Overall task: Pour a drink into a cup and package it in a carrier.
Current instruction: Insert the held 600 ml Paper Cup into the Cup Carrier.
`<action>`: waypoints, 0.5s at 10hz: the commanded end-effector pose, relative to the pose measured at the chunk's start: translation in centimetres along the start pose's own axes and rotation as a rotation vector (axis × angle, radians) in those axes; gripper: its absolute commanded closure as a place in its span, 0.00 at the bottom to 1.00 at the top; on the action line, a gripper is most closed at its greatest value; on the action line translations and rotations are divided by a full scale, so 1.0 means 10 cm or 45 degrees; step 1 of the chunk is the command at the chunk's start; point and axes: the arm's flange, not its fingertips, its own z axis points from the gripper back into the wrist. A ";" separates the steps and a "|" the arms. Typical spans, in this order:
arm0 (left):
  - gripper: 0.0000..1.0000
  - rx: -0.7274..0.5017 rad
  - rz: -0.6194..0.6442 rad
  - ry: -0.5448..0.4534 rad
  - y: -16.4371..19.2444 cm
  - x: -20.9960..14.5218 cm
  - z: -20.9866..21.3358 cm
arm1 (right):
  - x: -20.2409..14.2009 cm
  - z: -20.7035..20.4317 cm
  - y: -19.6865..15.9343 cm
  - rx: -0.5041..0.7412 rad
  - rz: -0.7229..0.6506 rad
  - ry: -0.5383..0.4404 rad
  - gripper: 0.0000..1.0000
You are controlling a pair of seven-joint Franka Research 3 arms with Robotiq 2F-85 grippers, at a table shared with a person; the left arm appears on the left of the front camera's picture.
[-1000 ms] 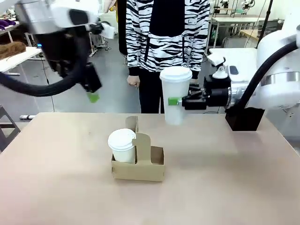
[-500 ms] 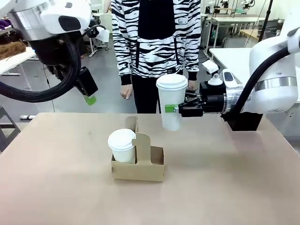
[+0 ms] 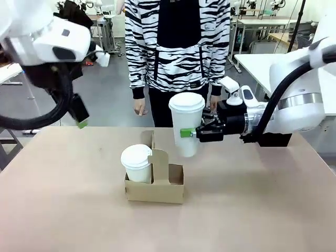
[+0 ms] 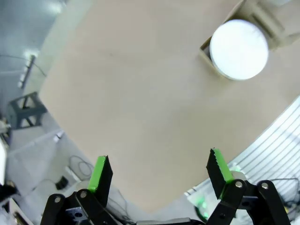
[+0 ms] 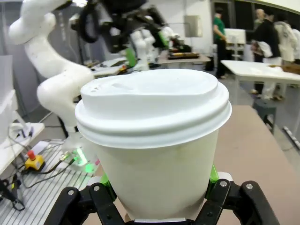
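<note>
Cup (image 3: pixel 186 124): lidded, hanging upright in the air just above and behind the carrier (image 3: pixel 155 186).
Right tool (image 3: pixel 190 132): gripping the cup's side.
Carrier: sitting on the desk (image 3: pixel 262 199) — one lidded cup (image 3: pixel 137 163) seated, other slot waiting.
Left tool (image 4: pixel 159 171): gaping open, holding nothing.

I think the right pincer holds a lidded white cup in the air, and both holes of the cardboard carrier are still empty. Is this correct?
Not quite. The right pincer does hold a lidded cup in the air, but only one hole of the carrier is empty: another lidded cup already sits in the left hole, as the front view shows.
</note>
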 end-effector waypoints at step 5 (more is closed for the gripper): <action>0.00 -0.162 -0.191 -0.305 0.23 -0.39 -0.36 | -0.34 -0.23 -0.16 0.218 0.037 -0.098 0.20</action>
